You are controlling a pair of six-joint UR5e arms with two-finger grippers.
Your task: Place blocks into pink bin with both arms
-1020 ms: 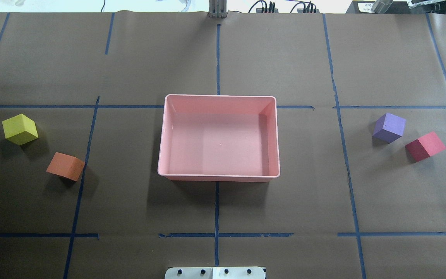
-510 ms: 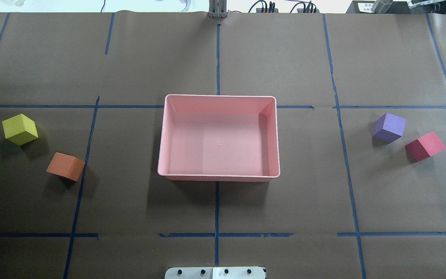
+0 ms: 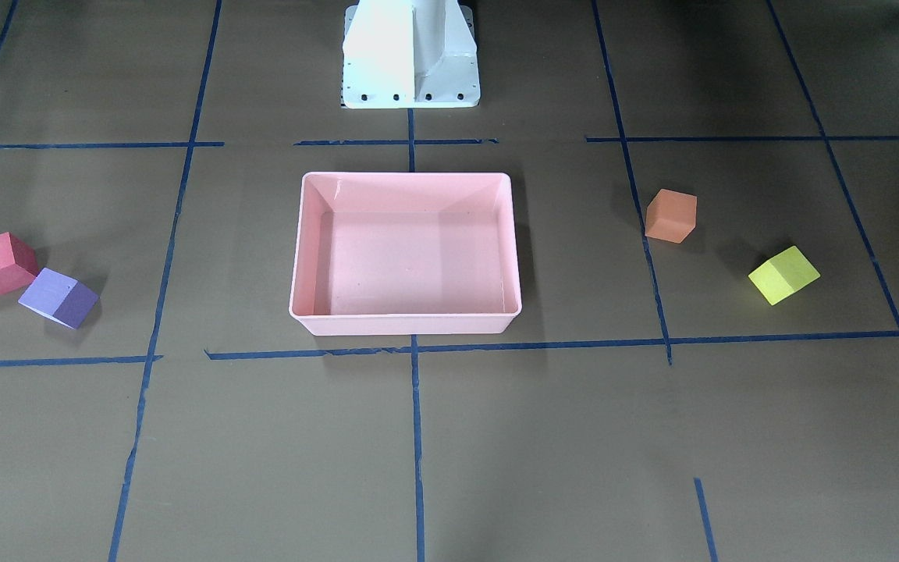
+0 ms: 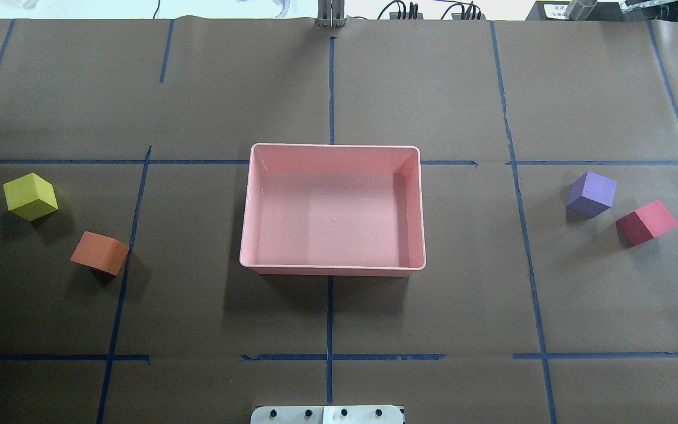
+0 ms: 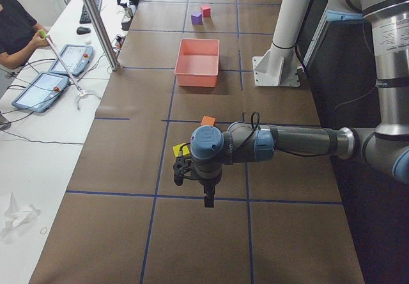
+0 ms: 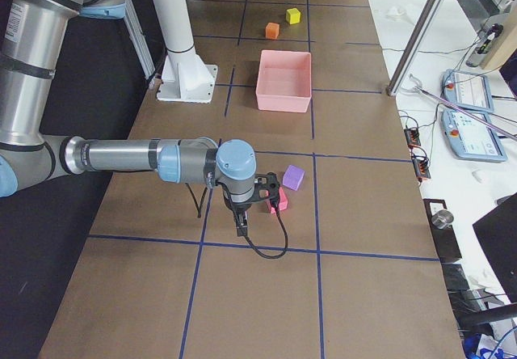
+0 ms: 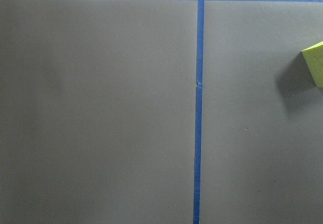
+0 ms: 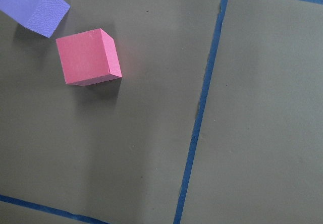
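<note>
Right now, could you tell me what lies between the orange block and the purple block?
The empty pink bin, with blue tape lines on either side, seen in the overhead view.

Light is soft and even from above and everything's sharp, though the strip along the top of the overhead view is blown out white. The bin (image 4: 333, 146) and yellow block (image 4: 30, 196) drop fuzzy shadows toward that frame's bottom. Wrist views look flat and greyish.
</note>
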